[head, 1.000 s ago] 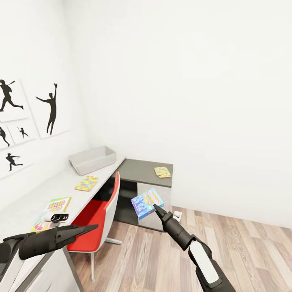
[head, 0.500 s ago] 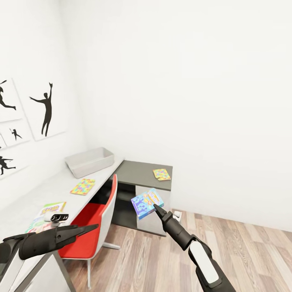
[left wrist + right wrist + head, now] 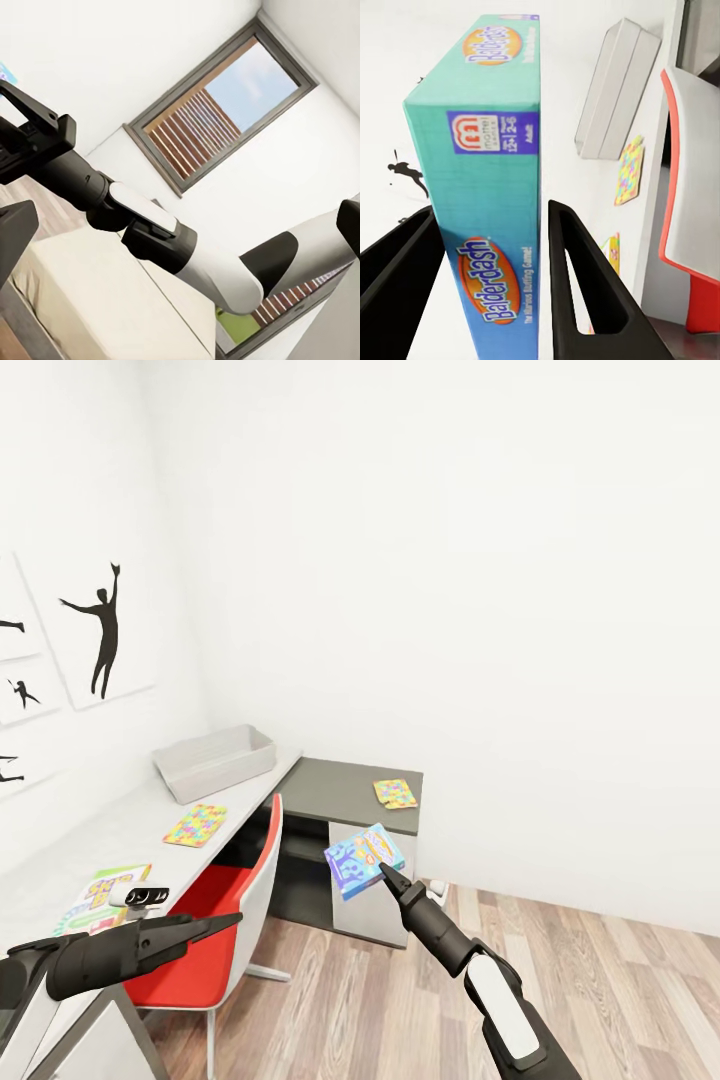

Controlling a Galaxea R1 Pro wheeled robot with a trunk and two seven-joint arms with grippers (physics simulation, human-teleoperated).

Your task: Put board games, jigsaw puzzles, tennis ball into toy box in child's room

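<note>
Gripping the pale blue board game (image 3: 364,860) by one edge, the right arm's fingers (image 3: 383,872) held it up in the air in front of the robot, out over the wood floor (image 3: 620,970) and short of the dark cabinet (image 3: 350,790). In the right wrist view the box (image 3: 491,187) sat squarely between the two black fingers (image 3: 585,292), its green-edged side facing the camera and its long axis running away along them. The toy box (image 3: 213,760) lay ahead and to the left of that load, at the far end of the pale counter (image 3: 110,830) against the wall, well apart from the game, with the red chair (image 3: 215,920) standing between. Its long side ran roughly along the counter, so the game would, I judged, have to travel forward and leftward over the counter before it could go in. One jigsaw puzzle (image 3: 196,825) lay flat on the counter just this side of the bin; the other (image 3: 395,793) rested on the cabinet top, nearer the loaded arm. A second board game (image 3: 100,890) lay at the counter's near end. The left fingers (image 3: 225,922) pointed forward low beside the chair, spread wide open with nothing between them. That arm stood nearer the counter and the bin, yet the right one carried the game.
</note>
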